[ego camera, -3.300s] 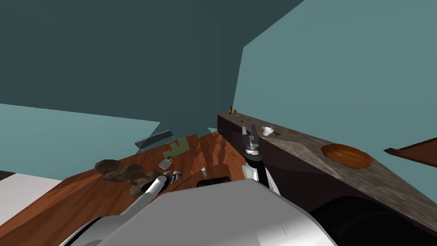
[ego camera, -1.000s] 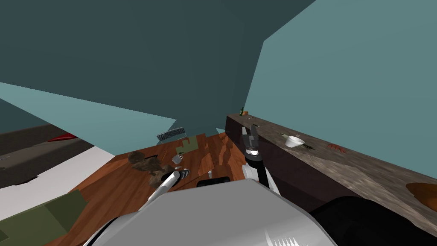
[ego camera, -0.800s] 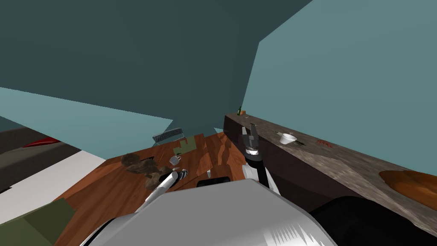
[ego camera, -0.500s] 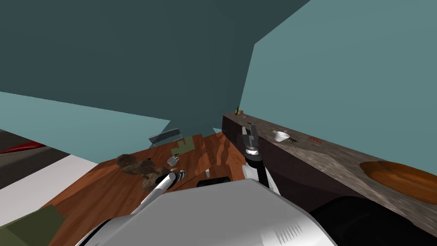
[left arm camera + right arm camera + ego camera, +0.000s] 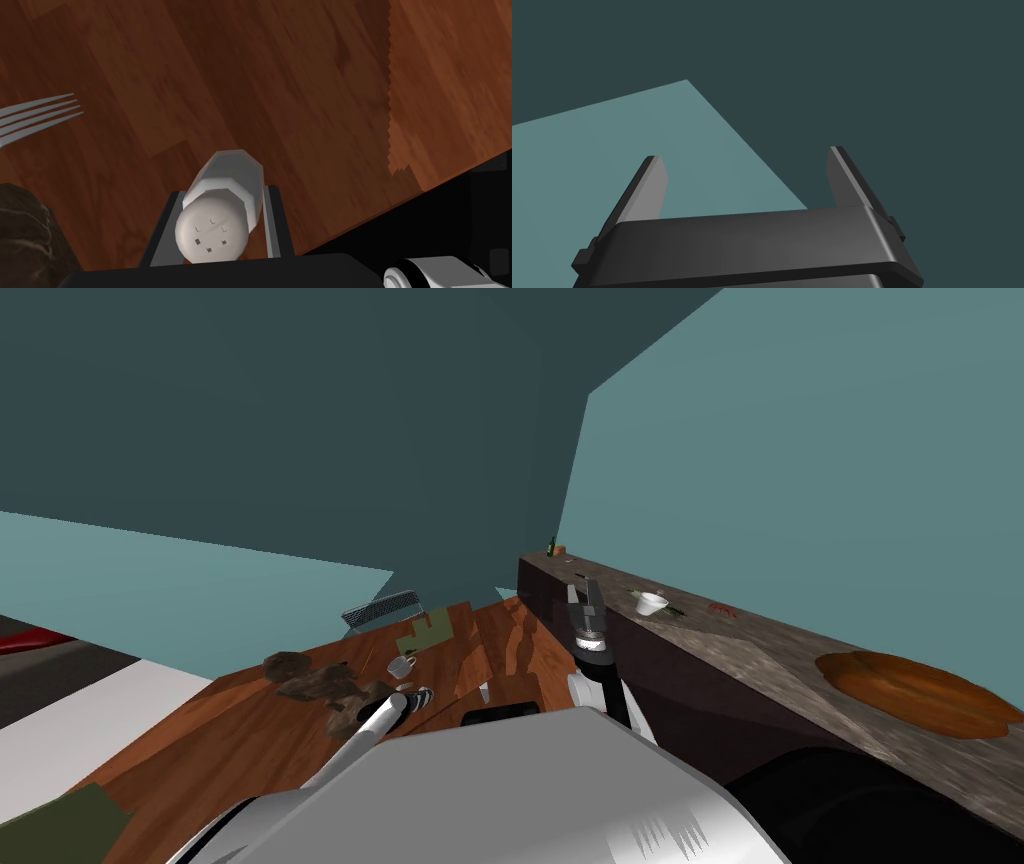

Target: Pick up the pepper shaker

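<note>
The pepper shaker (image 5: 225,200) is a pale grey cylinder with a rounded cap and several small holes. My left gripper (image 5: 223,192) is shut on it, one finger pressed against each side, above the reddish wooden table (image 5: 280,90). Whether its base touches the wood I cannot tell. In the head view the left gripper (image 5: 418,695) points down at the table near my chest. My right gripper (image 5: 585,596) is raised beside the dark counter, and its fingers (image 5: 649,190) stand open with nothing between them.
A fork (image 5: 40,112) and a dark brown lump (image 5: 25,235) lie near the shaker. On the table are a white mug (image 5: 400,666), a brown heap (image 5: 310,678), a green mat (image 5: 425,633) and a grey rack (image 5: 378,609). The counter (image 5: 760,658) holds a white cup (image 5: 651,603) and an orange bowl (image 5: 915,680).
My head view has swung, so the table and the counter slid left in the picture. Both arms keep their pose and the left gripper stays shut on the shaker.
</note>
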Available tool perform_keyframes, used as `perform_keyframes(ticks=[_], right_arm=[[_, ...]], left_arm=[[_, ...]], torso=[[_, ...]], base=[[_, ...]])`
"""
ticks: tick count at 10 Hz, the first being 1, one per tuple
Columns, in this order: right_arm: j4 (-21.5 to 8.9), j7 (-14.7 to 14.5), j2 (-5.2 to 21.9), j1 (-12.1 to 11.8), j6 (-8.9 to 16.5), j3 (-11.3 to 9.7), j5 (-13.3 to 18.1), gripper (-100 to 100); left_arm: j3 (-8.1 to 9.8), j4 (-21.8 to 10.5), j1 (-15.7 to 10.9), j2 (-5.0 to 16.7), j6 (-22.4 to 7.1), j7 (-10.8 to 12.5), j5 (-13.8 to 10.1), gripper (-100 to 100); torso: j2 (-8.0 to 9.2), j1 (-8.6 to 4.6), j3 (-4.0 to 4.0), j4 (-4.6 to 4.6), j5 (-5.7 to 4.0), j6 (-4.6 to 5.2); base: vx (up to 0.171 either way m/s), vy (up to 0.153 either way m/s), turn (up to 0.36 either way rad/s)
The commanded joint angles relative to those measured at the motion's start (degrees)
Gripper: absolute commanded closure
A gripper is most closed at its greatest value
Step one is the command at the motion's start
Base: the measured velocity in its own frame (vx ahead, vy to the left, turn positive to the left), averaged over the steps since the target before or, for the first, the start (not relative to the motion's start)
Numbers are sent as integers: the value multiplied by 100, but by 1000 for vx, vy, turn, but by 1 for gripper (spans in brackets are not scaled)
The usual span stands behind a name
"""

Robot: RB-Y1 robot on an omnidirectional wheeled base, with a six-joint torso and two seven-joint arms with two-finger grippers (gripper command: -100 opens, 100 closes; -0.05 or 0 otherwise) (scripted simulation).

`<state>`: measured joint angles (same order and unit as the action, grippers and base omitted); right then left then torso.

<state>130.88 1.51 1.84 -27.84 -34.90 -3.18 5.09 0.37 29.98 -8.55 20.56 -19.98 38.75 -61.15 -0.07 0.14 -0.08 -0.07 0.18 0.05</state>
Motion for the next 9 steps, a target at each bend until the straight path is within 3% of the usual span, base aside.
perform_keyframes(ticks=[1, 2, 5, 7, 9], right_arm=[[0, 0, 0, 0, 0, 0, 0, 0], [0, 0, 0, 1, 0, 0, 0, 0], [0, 0, 0, 0, 0, 0, 0, 0], [0, 0, 0, 0, 0, 0, 0, 0], [0, 0, 0, 0, 0, 0, 0, 0]], left_arm=[[-141, -86, 11, 152, 33, -91, -286, 100], [-141, -86, 11, 152, 33, -91, -390, 100], [-424, -192, 48, 453, 74, -173, -872, 100], [-424, -192, 48, 453, 74, -95, -856, 100], [-424, -192, 48, 453, 74, -173, -1060, 100]], torso=[[0, 0, 0, 0, 0, 0], [2, -3, 1, 1, -1, 4], [9, -6, 6, 3, -2, 1], [9, -6, 6, 3, -3, 1], [-4, 1, -1, 2, -2, -1]], base=[[-22, -22, -151], [-29, -20, -96], [-42, -31, -137], [-21, -16, -21], [1, -1, 9]])
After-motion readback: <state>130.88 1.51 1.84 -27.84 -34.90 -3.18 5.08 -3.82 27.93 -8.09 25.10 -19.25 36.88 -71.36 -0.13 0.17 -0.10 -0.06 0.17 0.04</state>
